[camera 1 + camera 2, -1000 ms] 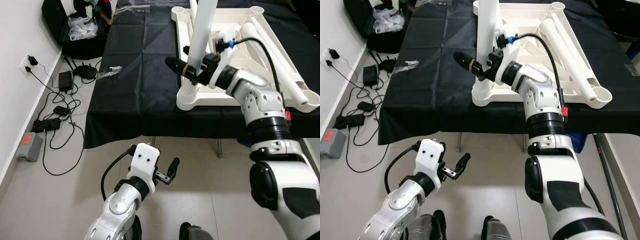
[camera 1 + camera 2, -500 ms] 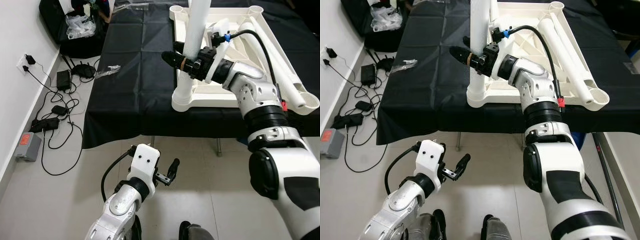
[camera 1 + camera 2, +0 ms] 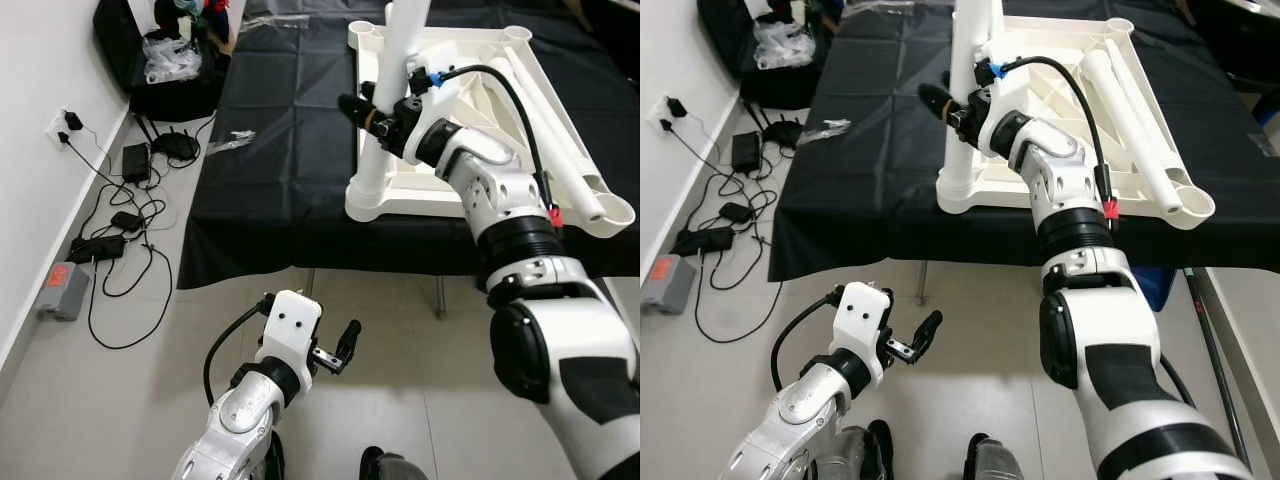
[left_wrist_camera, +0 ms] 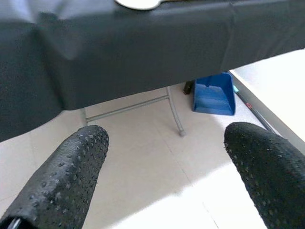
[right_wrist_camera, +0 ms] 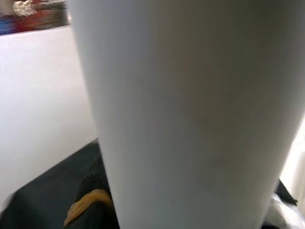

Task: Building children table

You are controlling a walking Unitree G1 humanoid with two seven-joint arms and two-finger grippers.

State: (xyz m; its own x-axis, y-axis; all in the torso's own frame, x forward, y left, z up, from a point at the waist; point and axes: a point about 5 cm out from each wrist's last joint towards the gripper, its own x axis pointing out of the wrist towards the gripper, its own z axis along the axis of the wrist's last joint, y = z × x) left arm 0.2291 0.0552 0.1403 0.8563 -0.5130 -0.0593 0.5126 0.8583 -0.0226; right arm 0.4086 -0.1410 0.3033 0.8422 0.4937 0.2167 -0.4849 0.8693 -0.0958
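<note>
Black-draped bench [image 3: 280,170]: upturned white tabletop [image 3: 470,190] at two o'clock, leg [image 3: 385,110] standing in its near corner socket. Right hand [image 3: 372,113] pinching that leg, probably to seat it straight. Left hand [image 3: 335,350] spread, idle well above floor at six o'clock.

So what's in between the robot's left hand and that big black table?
Just bare pale floor. In the left wrist view, the open left gripper looks across floor tiles to the black tablecloth, with a metal table leg and blue bin underneath.
</note>
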